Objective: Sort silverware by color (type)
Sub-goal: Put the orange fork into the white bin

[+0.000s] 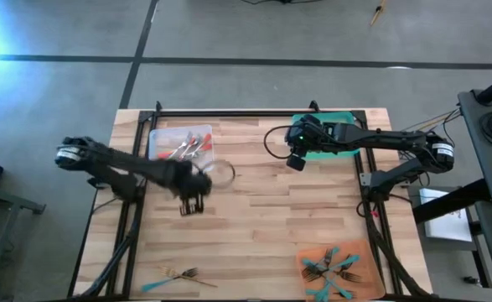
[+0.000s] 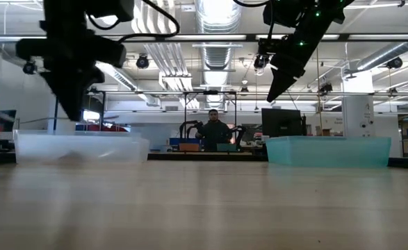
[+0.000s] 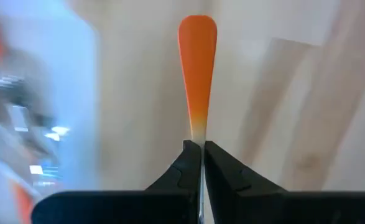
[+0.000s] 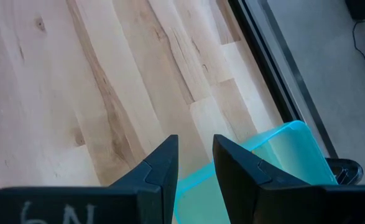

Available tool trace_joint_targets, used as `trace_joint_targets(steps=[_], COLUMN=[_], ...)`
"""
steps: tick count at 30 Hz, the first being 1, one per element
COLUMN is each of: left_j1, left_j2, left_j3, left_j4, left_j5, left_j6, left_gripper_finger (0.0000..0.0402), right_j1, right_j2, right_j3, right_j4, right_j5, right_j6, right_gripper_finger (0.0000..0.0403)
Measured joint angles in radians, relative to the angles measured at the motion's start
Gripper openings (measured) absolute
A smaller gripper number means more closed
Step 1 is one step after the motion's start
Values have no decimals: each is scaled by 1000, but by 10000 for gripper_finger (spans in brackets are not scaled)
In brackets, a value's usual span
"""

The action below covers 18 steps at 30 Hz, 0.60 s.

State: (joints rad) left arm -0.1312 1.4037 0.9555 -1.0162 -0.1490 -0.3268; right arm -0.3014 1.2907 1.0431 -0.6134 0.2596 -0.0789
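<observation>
A red-handled piece of silverware (image 3: 197,68) is sticking out from the left gripper (image 3: 202,149), whose fingers are pinching it tight, just beside the clear tray (image 1: 157,138). The right gripper (image 4: 194,152) is hanging over the green tray (image 4: 281,158), fingers apart, holding nothing.

A pale wooden tabletop (image 4: 95,74) of jointed planks showed visible grain and a smooth, matt finish. Between the left arm's matt black fingers (image 3: 222,174), a smooth, glossy orange-red handle (image 3: 197,68) looked like plastic. Beside the right arm's matt dark fingers (image 4: 163,165), a translucent green plastic tray (image 4: 281,162) carried a soft sheen.
</observation>
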Motion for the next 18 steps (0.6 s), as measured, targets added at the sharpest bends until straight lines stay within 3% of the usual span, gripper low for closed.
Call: trace_joint_targets(steps=[6, 10, 15, 18], left_j1=[303, 547, 830, 925], left_j2=[-176, -227, -195, -136], left_j3=[-22, -29, -30, -30], left_j4=[6, 10, 13, 23], left_j5=[2, 71, 226, 257], left_j6=[293, 539, 785, 854], left_gripper_finger=[0, 0, 0, 0], right_j1=[0, 0, 0, 0], right_j2=[0, 0, 0, 0], right_j3=[0, 0, 0, 0], right_j4=[1, 2, 2, 2], right_j5=[0, 0, 0, 0], right_j6=[0, 0, 0, 0], right_gripper_finger=[93, 93, 93, 93])
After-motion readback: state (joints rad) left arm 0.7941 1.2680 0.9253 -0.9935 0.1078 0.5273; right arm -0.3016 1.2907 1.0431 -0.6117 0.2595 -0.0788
